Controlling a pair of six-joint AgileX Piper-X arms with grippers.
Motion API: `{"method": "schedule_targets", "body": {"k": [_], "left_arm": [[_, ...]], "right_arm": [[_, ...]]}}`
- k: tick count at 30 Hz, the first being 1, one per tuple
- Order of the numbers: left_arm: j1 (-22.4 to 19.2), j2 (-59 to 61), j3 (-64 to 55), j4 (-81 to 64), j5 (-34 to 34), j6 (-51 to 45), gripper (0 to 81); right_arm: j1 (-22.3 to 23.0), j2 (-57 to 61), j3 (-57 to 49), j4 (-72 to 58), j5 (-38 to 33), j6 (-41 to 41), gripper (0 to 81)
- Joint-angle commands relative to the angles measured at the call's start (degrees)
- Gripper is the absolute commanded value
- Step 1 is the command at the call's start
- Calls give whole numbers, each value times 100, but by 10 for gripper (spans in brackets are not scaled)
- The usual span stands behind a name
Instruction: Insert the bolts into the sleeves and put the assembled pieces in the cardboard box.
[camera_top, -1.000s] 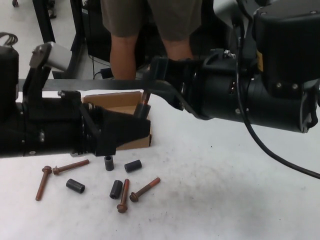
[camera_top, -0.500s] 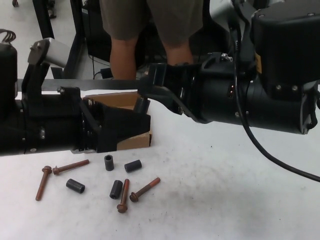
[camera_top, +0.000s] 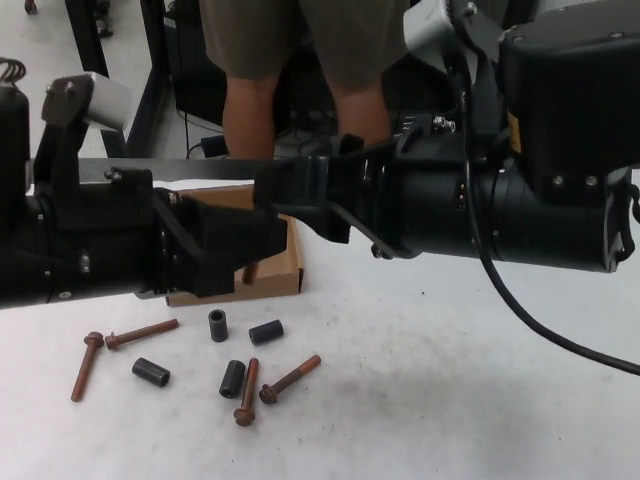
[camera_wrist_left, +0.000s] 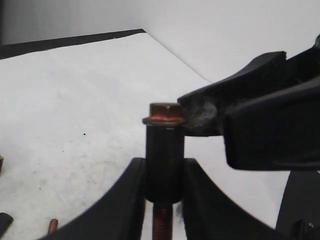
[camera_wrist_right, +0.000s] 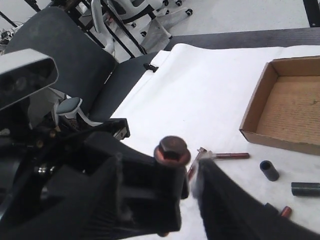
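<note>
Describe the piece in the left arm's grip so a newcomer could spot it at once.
Find the brown cardboard box at the back of the white bench; near it the left gripper has its jaws clamped on an upright black cylindrical sleeve. A rust-coloured hex-head bolt runs through it, unlike the loose sleeves and bolts lying apart on the bench.

A black cylindrical sleeve (camera_wrist_left: 164, 150) is clamped between the two curved black fingers (camera_wrist_left: 125, 200) of the left gripper (camera_wrist_left: 164, 167). A copper-coloured hex-headed bolt (camera_wrist_left: 165, 114) is passed through it: the flanged head is seated on the sleeve's far end, and the threaded shank is seen emerging between the fingers. The black tip of the right gripper (camera_wrist_left: 207, 117) is set against the side of the head. A white speckled bench surface (camera_wrist_left: 75, 100) is seen behind, edged by a dark strip (camera_wrist_left: 70, 42).
</note>
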Motion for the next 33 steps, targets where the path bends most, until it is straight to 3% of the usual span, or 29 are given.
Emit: {"method": "schedule_targets", "body": {"k": [1,8,13,21,25,31,33], "left_arm": [[9,-97,-79,-161,-71,47,8],[9,-97,-79,-413,-233,82,8],[9,-97,-79,-413,-555,692,8],[689,575,-358,-413,-744,1336,8],[1022,1319,-795,-413,-718,1361,8],[1142,2684,-1648,-309,-571,1375,8],[1142,3171,-1943,-171,-572,1375,8]], "right_arm": [[5,-83,-42,-5,8,-71,458],[-10,-198,-114,6,8,-213,459],[-10,-493,-114,353,32,-516,459],[-10,-912,-114,1923,134,-1025,440],[-10,-967,-114,2537,136,-1448,330],[-131,-967,-114,2975,136,-1766,28],[-223,-967,-114,3124,136,-1788,1]]}}
